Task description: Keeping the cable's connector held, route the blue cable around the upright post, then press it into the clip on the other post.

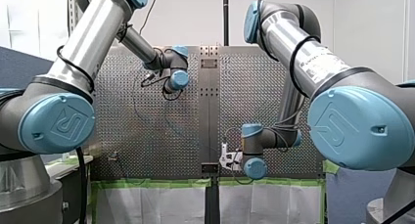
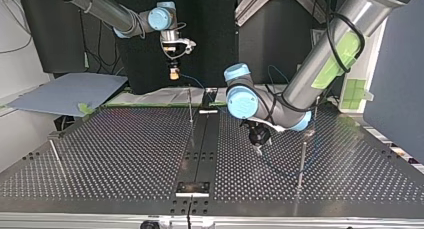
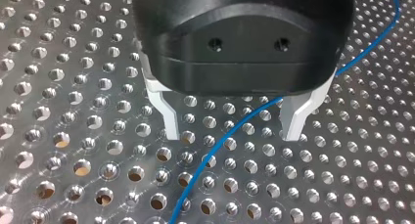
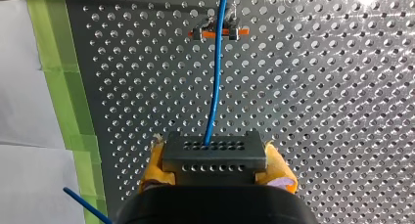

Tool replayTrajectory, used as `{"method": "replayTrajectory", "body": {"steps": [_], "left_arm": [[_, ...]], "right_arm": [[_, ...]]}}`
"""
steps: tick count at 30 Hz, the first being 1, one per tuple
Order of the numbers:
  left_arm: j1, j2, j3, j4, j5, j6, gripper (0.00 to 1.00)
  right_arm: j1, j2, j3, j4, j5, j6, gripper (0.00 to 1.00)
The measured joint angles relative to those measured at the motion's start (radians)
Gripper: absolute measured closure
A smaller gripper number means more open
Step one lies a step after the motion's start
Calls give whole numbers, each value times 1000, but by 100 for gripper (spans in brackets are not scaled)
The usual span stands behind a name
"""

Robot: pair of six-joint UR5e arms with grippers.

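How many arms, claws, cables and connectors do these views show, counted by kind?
arms: 2, my left arm and my right arm
claws: 2, left claw and right claw
blue cable: 1
connector: 1
total: 6

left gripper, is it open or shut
Open. In the left wrist view my left gripper has its fingers spread wide apart, with the blue cable running between them.

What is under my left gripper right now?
The blue cable runs over the perforated table and passes between the left gripper's open fingers, ungripped. The gripper's black body covers the stretch of cable and table directly beneath it.
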Motion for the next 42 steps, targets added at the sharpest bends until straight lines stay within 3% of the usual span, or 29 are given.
{"method": "replayTrajectory", "body": {"steps": [12, 18, 25, 32, 42], "left_arm": [[0, -76, 0, -25, -5, 120, 1], [13, -84, 0, -35, -30, 182, 1], [19, -85, 0, -42, -21, 246, 1], [25, -85, 0, -52, -1, 242, 1], [50, -91, 0, -86, 44, 176, 1]], "right_arm": [[0, 0, 0, 0, -1, 3, 100], [0, 0, 0, 0, -1, 1, 100], [0, 1, 0, 0, 0, 0, 100], [-1, 1, 0, 0, -1, -1, 100], [0, 1, 0, 3, -1, -4, 100]]}}
